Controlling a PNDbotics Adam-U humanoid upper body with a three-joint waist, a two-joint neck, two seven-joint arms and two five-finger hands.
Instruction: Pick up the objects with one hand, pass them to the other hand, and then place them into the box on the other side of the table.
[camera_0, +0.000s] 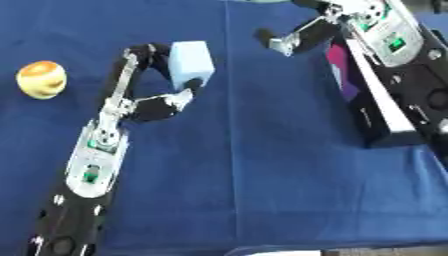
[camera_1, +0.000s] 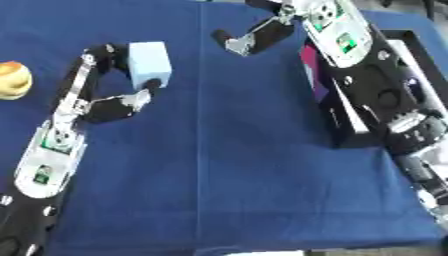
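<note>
My left hand (camera_0: 140, 106) is in the left middle, its fingers (camera_0: 144, 51) curled over the far side of a light blue block (camera_0: 192, 61) and its thumb under the near corner. The block is lifted off the blue cloth. My right hand (camera_1: 249, 39) hangs open at the top centre, a short way right of the block, holding nothing. The black box (camera_1: 348, 131) with a white rim and magenta on its outer left side stands at the right, largely hidden under my right arm.
A round yellow-orange fruit (camera_0: 41, 79) lies at the far left on the blue tablecloth (camera_0: 262, 165). The table's front edge runs along the bottom of the view.
</note>
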